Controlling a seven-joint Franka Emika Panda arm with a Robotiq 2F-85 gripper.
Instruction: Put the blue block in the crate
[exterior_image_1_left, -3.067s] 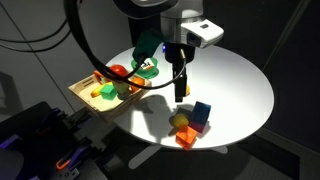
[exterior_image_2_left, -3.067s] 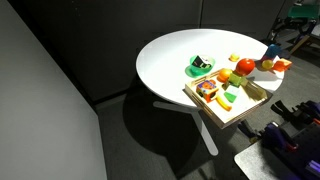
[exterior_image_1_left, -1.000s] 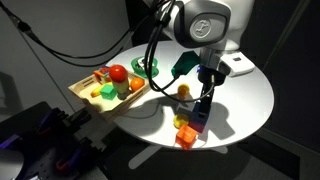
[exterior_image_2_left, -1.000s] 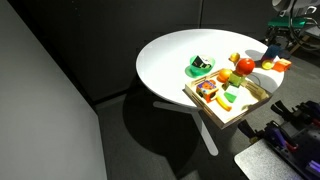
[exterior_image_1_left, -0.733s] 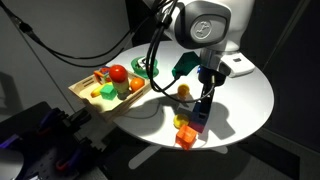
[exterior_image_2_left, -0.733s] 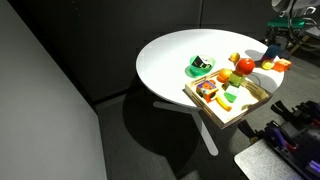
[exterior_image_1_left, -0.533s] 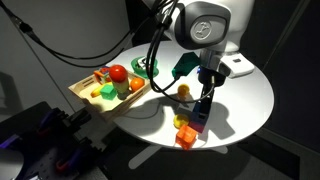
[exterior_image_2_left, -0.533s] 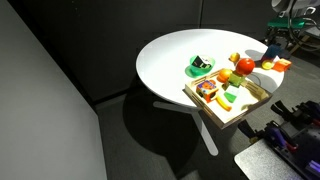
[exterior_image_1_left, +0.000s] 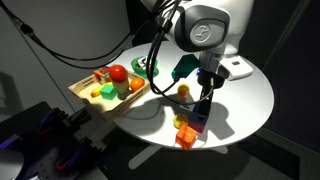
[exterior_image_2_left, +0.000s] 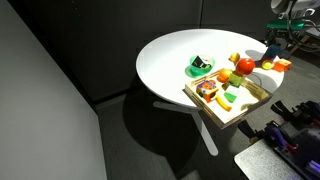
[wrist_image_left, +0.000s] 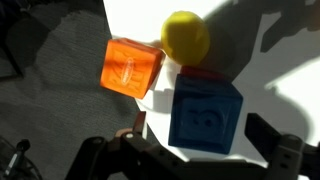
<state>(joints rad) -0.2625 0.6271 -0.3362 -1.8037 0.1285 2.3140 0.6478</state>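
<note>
The blue block (wrist_image_left: 205, 115) sits on a red block on the white round table near its edge, beside an orange block (wrist_image_left: 132, 68) and a yellow ball (wrist_image_left: 186, 36). My gripper (wrist_image_left: 200, 128) is open, with one finger on each side of the blue block and not closed on it. In an exterior view the gripper (exterior_image_1_left: 203, 106) reaches down onto the blue block (exterior_image_1_left: 200, 120), with the orange block (exterior_image_1_left: 186, 138) in front. The wooden crate (exterior_image_1_left: 84, 95) holds toy fruit at the table's other side; it also shows in an exterior view (exterior_image_2_left: 214, 112).
A green plate (exterior_image_2_left: 200, 69) with a dark item lies on the table (exterior_image_1_left: 250, 90) behind the crate. The blocks lie close to the table's edge, with dark floor below. Robot cables hang above the crate.
Since about three seconds ago the arm has moved across the table and lowered over the blue block. Over the last second nothing has visibly moved.
</note>
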